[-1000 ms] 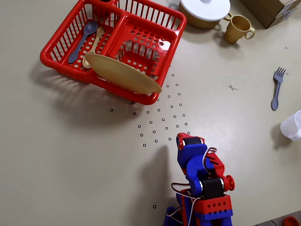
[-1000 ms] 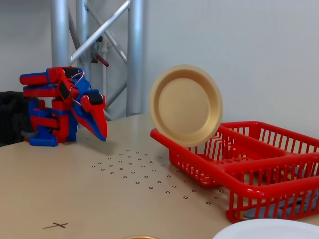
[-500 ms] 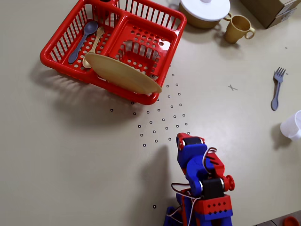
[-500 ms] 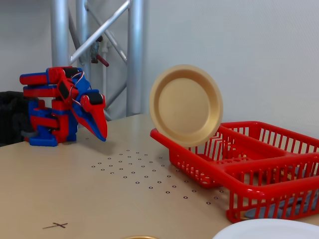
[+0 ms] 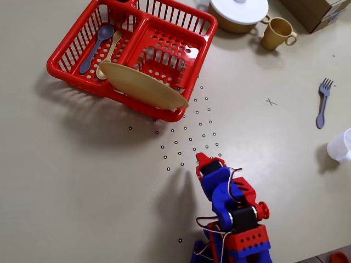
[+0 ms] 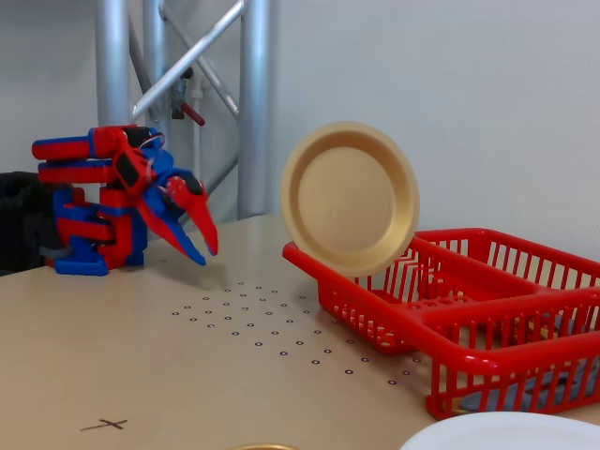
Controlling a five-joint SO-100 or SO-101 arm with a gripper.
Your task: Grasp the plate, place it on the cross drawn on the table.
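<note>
The mustard-tan plate (image 5: 142, 85) stands tilted on its edge in the red dish rack (image 5: 71, 68), leaning at the rack's front rim; in the fixed view the plate (image 6: 349, 197) faces the camera above the rack (image 6: 487, 323). The small grey cross (image 5: 271, 102) is drawn on the bare table right of the rack, and it also shows in the fixed view (image 6: 105, 425) at the front left. My gripper (image 5: 204, 160) is folded low near the arm's base, well away from the plate, with its jaws slightly open and empty; in the fixed view the gripper (image 6: 206, 255) points down over the table.
A blue spoon (image 5: 96, 46) and a tan spoon (image 5: 111, 50) lie in the rack. A white-lidded tan pot (image 5: 238, 12) and a tan cup (image 5: 277, 33) stand at the back. A blue fork (image 5: 323, 103) and a white cup (image 5: 343, 147) are right of the cross. Black ringed dots (image 5: 192, 131) mark the table.
</note>
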